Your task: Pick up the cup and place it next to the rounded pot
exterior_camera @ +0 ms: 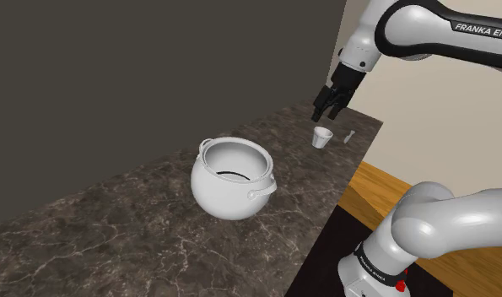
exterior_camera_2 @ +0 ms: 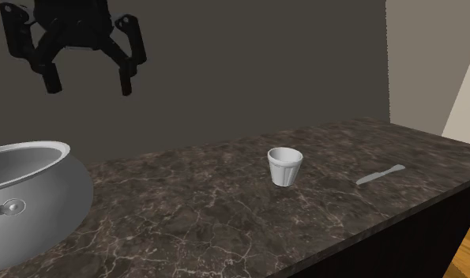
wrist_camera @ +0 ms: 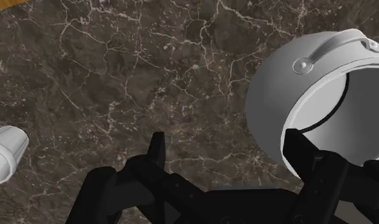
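Note:
A small white ribbed cup (exterior_camera: 322,137) (exterior_camera_2: 285,167) stands upright on the dark marble counter (exterior_camera: 139,228), towards its end. The rounded white pot (exterior_camera: 232,177) (exterior_camera_2: 28,197) with two side handles sits mid-counter, apart from the cup. My black gripper (exterior_camera: 329,105) (exterior_camera_2: 88,83) hangs in the air well above the counter, open, with nothing between its fingers. In the wrist view the gripper (wrist_camera: 226,149) looks down on bare marble, with the pot (wrist_camera: 309,83) beyond one finger and the cup (wrist_camera: 3,153) far off to the other side.
A small pale utensil (exterior_camera: 348,135) (exterior_camera_2: 380,175) lies flat beyond the cup, near the counter's end. A dark wall runs along the back of the counter. Wooden floor (exterior_camera: 384,190) shows past the counter's front edge.

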### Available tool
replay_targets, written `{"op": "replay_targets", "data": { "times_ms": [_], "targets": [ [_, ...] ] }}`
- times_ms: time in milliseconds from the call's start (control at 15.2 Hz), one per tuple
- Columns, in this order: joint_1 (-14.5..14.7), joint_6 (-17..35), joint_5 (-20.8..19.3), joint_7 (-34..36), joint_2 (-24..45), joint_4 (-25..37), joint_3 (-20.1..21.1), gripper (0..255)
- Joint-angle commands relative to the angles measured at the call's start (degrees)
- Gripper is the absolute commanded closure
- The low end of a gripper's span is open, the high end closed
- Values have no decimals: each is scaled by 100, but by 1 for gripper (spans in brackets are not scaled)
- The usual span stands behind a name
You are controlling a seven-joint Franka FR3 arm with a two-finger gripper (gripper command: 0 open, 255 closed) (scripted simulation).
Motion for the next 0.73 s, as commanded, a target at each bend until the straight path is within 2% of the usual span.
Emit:
{"op": "replay_targets", "data": {
  "times_ms": [0,660],
  "targets": [
    [0,0,0,0,0,0,0,0],
    [-434,1371,-845,-900,880,-459,-700,0]
  ]
}}
